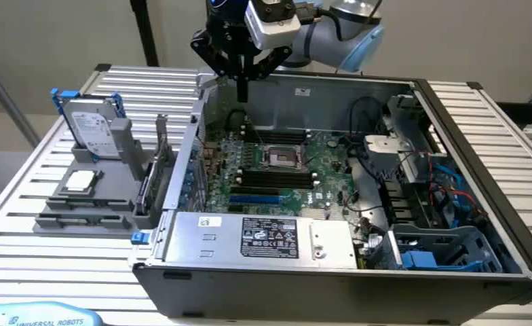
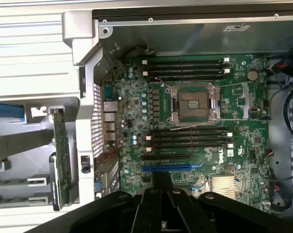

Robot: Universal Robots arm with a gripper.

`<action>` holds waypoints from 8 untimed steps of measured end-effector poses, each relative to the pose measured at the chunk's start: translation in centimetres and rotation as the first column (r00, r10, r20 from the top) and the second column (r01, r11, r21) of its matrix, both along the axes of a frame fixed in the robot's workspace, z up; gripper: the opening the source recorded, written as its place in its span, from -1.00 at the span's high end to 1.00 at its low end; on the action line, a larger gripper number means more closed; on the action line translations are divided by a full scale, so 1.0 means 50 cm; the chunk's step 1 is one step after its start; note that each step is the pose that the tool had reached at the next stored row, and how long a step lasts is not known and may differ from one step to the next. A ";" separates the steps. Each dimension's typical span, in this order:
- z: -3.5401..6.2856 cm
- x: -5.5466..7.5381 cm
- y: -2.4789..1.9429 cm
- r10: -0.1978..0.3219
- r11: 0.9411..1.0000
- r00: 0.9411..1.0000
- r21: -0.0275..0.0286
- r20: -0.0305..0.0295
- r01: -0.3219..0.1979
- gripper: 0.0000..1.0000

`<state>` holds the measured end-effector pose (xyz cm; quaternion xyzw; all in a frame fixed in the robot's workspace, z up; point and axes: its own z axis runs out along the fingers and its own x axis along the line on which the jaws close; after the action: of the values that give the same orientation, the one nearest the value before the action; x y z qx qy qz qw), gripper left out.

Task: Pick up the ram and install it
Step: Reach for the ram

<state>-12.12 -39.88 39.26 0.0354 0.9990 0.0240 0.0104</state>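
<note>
Gripper [image 1: 242, 94]: closed, black fingers pressed together and pointing down; it hung above the far corner of the open computer case [image 1: 338, 288], towards the exterior view's left, well apart from the ram.
Ram [image 2: 10, 181]: thin green stick that sat in a slot of the gray holder [image 1: 58, 204] on the bench [image 1: 30, 261], outside the case.
Expansion card [image 2: 62, 160]: stood on edge between the holder and the case wall.
Processor chip [image 1: 81, 180]: lay on the holder, beyond the ram.
Hard drive [image 1: 96, 130]: stood upright at the holder's far end.
Memory slots [image 2: 190, 138]: black rows on the green motherboard [image 2: 127, 97], on both sides of the CPU socket [image 2: 194, 104].
Blue slot [image 2: 166, 168]: ran just beside the nearer memory slots.
Power supply [image 1: 257, 238]: filled the case's near end.
</note>
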 end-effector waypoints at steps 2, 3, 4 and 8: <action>0.000 0.000 0.0000 0.000 1.000 1.000 0.000 0.000 0.000 0.79; 0.000 0.000 0.0000 0.000 1.000 1.000 0.000 0.000 0.000 0.79; 0.000 0.000 0.0000 0.000 1.000 1.000 0.000 0.000 0.000 0.79; 0.000 0.000 0.0000 0.000 1.000 1.000 0.000 0.000 0.000 0.79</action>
<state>-12.12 -39.88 39.26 0.0354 0.9990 0.0240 0.0104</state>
